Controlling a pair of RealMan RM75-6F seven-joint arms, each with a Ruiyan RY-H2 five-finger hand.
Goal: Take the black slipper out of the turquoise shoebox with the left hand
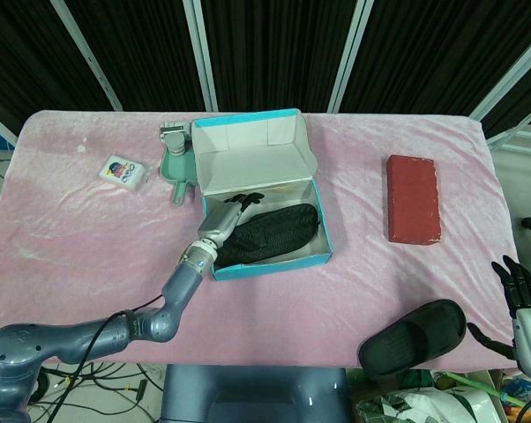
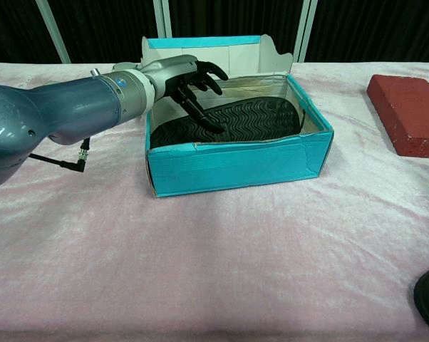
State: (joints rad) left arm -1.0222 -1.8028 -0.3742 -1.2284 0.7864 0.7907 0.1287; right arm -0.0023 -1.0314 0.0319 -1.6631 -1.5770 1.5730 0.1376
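Black slipper (image 2: pixel 236 120) sole-up inside turquoise box (image 2: pixel 236 164), left hand (image 2: pixel 189 82) above its heel end, fingers spread, holding nothing.

A pink plush cloth (image 1: pixel 89 256) covers the surface from edge to edge. Behind it, across the top of the frame, hang dark pleated curtains (image 1: pixel 274 48) crossed by slanted white poles (image 1: pixel 199 53). Below the front edge, loose cables (image 1: pixel 98 388) lie on the floor.
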